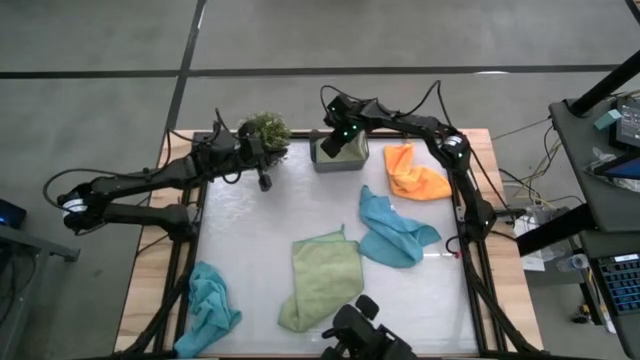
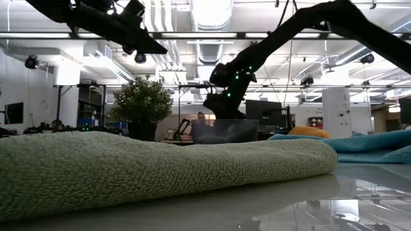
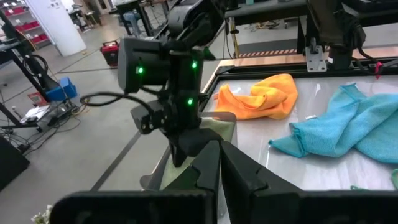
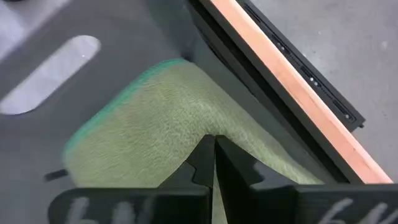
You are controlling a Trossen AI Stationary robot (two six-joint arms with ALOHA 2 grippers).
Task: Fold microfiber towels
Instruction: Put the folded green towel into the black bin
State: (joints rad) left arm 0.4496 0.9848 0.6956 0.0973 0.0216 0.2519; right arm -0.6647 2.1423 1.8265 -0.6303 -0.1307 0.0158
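the high view looks straight down on the whole table (image 1: 250, 250) from far above. the low view sits at tabletop height, very near a light green towel (image 2: 160, 167), facing level across to the grey bin (image 2: 225, 131) and the room behind. the left wrist view faces across the far edge toward the right gripper (image 3: 180, 149) over the bin, also seen from above. the right wrist view looks closely down into the bin.

2 green towels (image 1: 322, 277), 2 teal towels (image 1: 393, 229), 1 orange towel (image 1: 414, 173)
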